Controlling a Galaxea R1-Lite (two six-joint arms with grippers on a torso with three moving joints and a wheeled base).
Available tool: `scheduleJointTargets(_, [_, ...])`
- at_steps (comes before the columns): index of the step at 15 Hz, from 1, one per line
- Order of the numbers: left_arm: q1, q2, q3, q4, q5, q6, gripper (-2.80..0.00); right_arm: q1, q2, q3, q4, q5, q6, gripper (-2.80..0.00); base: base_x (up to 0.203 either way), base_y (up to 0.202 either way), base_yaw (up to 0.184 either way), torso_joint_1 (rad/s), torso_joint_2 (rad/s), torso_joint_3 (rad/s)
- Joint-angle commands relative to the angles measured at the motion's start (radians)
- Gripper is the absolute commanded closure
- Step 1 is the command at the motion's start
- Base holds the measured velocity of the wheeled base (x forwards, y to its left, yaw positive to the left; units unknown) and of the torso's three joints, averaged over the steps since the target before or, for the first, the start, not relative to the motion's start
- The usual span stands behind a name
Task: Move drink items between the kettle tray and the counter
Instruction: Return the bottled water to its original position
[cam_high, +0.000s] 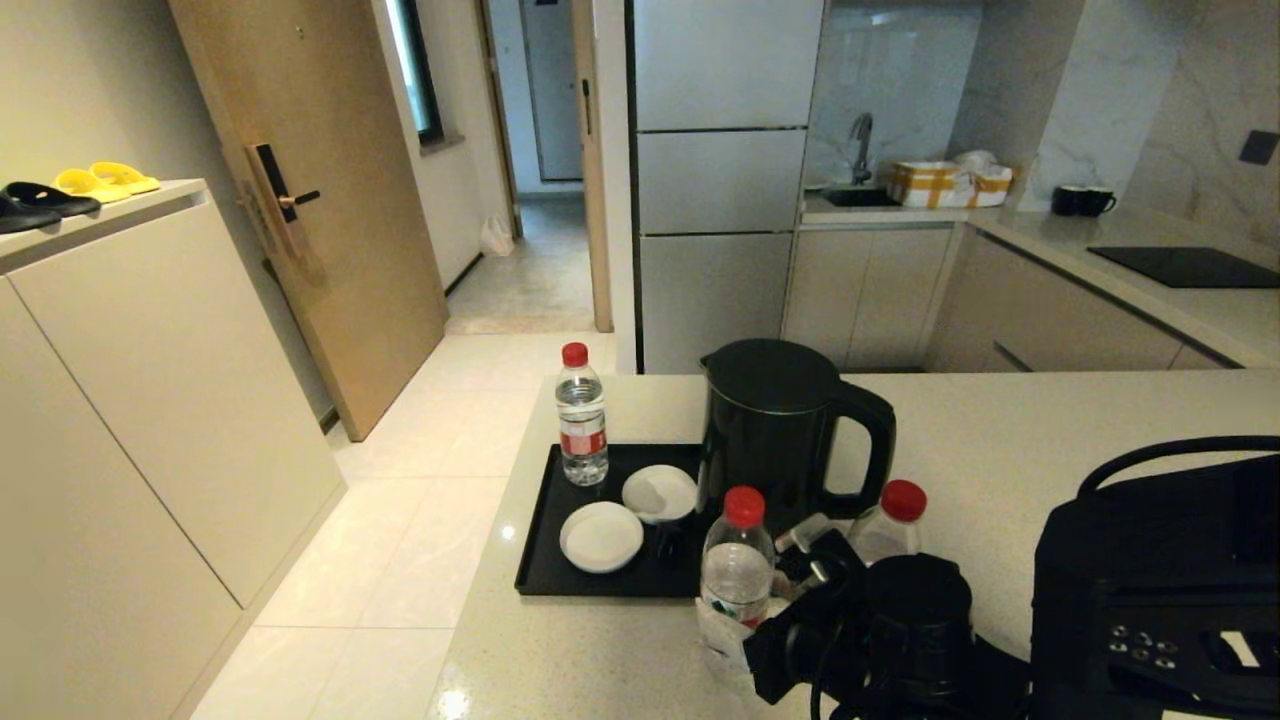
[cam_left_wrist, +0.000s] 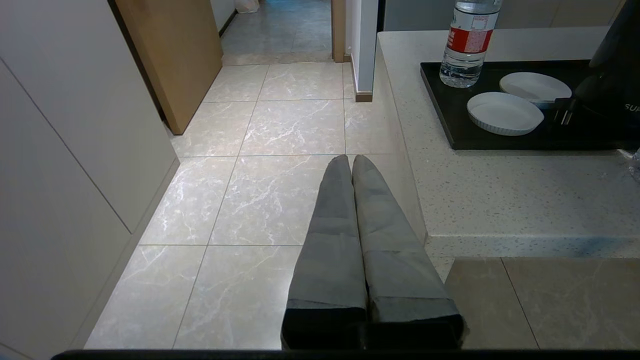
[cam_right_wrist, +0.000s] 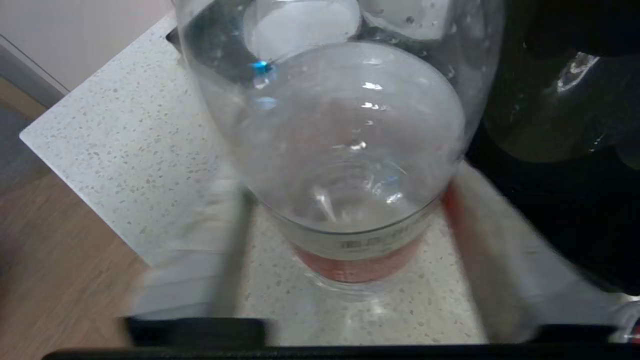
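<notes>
A clear red-capped water bottle (cam_high: 737, 560) stands on the beige counter (cam_high: 1000, 430) just in front of the black kettle tray (cam_high: 545, 560). My right gripper (cam_high: 733, 625) is open and straddles this bottle (cam_right_wrist: 350, 175). Its pale fingers (cam_right_wrist: 230, 235) lie close along both sides at label height. A second bottle (cam_high: 897, 520) stands on the counter behind my wrist, by the black kettle (cam_high: 775, 430). A third bottle (cam_high: 582, 420) stands upright on the tray's far left corner. My left gripper (cam_left_wrist: 350, 159) is shut and empty, over the floor beside the counter edge (cam_left_wrist: 500, 200).
Two white round dishes (cam_high: 601, 535) (cam_high: 660, 492) lie on the tray left of the kettle. My black right arm reaches over the counter at the right. The cream cabinet (cam_high: 120, 400) with slippers stands left, across tiled floor (cam_left_wrist: 270, 190).
</notes>
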Motion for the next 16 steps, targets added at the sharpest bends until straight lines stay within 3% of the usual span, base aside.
scheduleJointTargets(1, [0.000, 0.001, 0.000, 0.000, 0.000, 0.000, 0.00, 0.001, 0.002, 0.004, -0.009, 0.000, 0.001, 0.00, 0.000, 0.000, 0.000, 0.000, 0.00, 0.000])
scheduleJointTargets(7, [0.000, 0.001, 0.000, 0.000, 0.000, 0.000, 0.00, 0.004, -0.085, 0.024, 0.021, 0.007, -0.002, 0.00, 0.000, 0.000, 0.000, 0.000, 0.00, 0.000])
scheduleJointTargets(9, [0.000, 0.001, 0.000, 0.000, 0.000, 0.000, 0.00, 0.014, -0.186, 0.023, 0.100, 0.011, 0.000, 0.00, 0.000, 0.000, 0.000, 0.000, 0.00, 0.000])
scheduleJointTargets(13, [0.000, 0.001, 0.000, 0.000, 0.000, 0.000, 0.00, 0.049, -0.463, -0.037, 0.417, 0.012, 0.029, 0.00, 0.000, 0.000, 0.000, 0.000, 0.00, 0.000])
scheduleJointTargets(16, [0.000, 0.000, 0.000, 0.000, 0.000, 0.000, 0.00, 0.082, -0.419, -0.114, 0.476, 0.005, 0.041, 0.00, 0.000, 0.000, 0.000, 0.000, 0.00, 0.000])
